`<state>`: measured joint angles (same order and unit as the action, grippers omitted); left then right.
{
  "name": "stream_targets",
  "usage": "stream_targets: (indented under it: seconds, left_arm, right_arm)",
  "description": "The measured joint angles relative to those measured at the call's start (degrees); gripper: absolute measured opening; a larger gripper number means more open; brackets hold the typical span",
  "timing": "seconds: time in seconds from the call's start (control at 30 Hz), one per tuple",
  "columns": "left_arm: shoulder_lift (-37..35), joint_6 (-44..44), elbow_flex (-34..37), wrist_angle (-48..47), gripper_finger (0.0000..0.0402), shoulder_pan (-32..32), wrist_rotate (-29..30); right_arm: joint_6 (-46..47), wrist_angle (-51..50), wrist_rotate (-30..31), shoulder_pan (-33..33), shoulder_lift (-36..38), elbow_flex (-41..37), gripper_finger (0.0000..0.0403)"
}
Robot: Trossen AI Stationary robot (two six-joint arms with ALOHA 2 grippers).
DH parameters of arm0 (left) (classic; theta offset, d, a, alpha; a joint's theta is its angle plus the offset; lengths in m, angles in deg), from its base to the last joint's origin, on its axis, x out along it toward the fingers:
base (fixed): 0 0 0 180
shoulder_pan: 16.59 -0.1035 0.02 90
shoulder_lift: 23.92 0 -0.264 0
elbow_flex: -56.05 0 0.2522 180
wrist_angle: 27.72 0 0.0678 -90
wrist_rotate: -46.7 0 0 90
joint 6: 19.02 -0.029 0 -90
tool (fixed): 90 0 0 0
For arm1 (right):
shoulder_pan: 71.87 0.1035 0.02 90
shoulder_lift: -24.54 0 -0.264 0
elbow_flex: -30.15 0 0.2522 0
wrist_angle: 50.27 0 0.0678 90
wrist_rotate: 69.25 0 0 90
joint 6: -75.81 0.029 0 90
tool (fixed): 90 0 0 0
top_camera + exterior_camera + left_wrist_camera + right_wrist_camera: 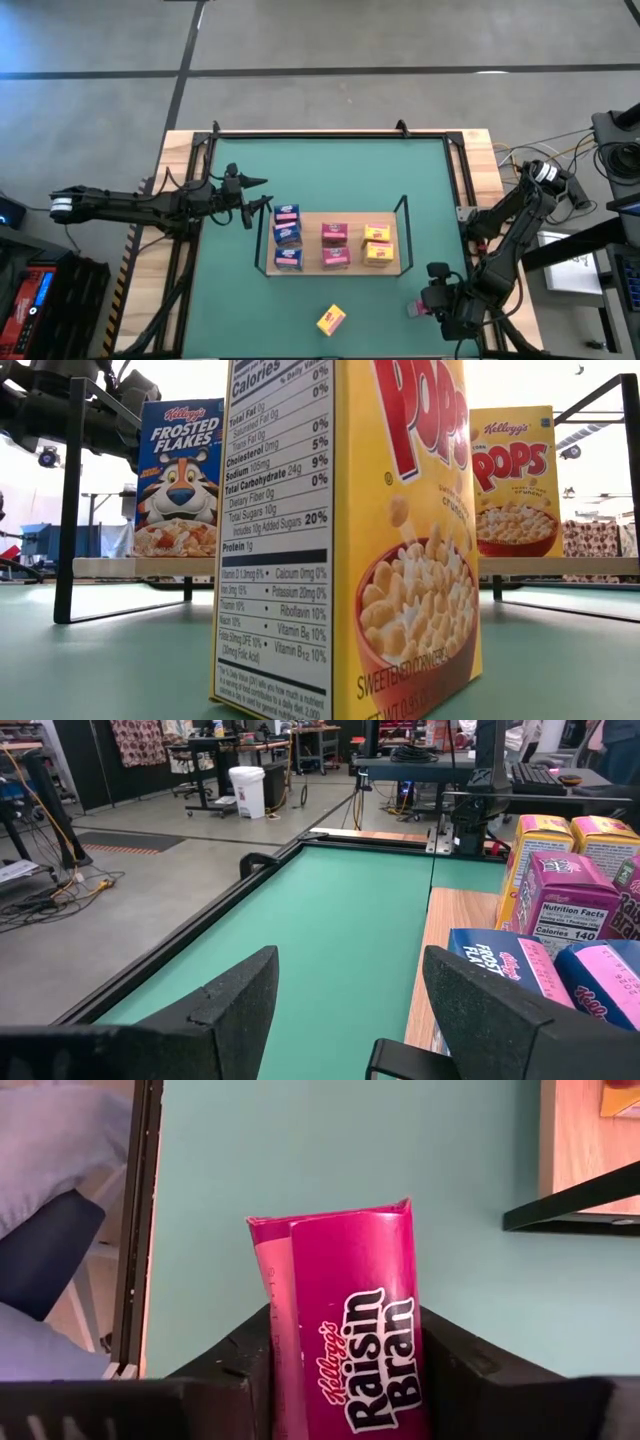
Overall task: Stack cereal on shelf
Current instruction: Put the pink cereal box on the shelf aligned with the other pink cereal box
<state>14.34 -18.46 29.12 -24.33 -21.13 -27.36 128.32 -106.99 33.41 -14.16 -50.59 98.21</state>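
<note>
The right hand is gripping a pink Raisin Bran box near the right front corner of the green bench, its two dark fingers pressing the box's opposite faces while the top end sticks out ahead of them. In the high view that box shows only as a small pink patch beside the gripper.

The left hand is hovering just off the left end of the shelf, fingers partly open and holding nothing.

On the light-wood shelf, cereal boxes are standing in three groups — blue Frosted Flakes at the left, pink Raisin Bran in the middle, yellow Corn Pops at the right. One more yellow Corn Pops box is waiting on the bench in front of the shelf, well apart from it, and filling the low view.

These small cartons are likely very light and fairly stiff along their edges, but thin cardboard walls would probably dent or bow under a hard squeeze, and the printed faces look smooth enough to slip. The safest hold appears to be across the two broad faces near mid-height — a modest pinch, keeping the box upright so it can be set down flat among its pink neighbours.
</note>
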Motion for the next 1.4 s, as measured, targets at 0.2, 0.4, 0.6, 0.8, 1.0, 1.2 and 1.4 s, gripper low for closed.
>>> stream_targets:
  seconds: [0.2,0.4,0.6,0.8,1.0,1.2,1.4]
  left_arm:
    - [0.0,0.0,0.0,0.0,0.0233,0.0,0.0]
    - [0.0,0.0,0.0,0.0,0.0233,0.0,0.0]
    - [0.0,0.0,0.0,0.0,0.0233,0.0,0.0]
    - [0.0,0.0,0.0,0.0,0.0233,0.0,0.0]
    - [0.0,0.0,0.0,0.0,0.0233,0.0,0.0]
    - [0.0,0.0,0.0,0.0,0.0233,0.0,0.0]
    - [0.0,0.0,0.0,0.0,0.0233,0.0,0.0]
  right_arm:
    - [-0.8,-1.0,2.8,-0.1,1.0,0.0,0.0148]
    - [-0.8,-8.7,9.3,-2.4,3.8,1.0,0.0154]
    - [-0.6,-13.0,10.1,-6.7,8.7,0.8,0.0159]
    - [-0.4,-16.0,9.9,-9.9,13.1,-0.4,0.0160]
    - [1.5,-16.2,7.3,-10.7,14.2,-1.4,0.0160]
    - [1.5,-17.0,4.9,-10.7,13.5,-1.5,0.0160]
    - [1.6,-16.9,4.2,-10.6,13.5,-1.5,0.0162]
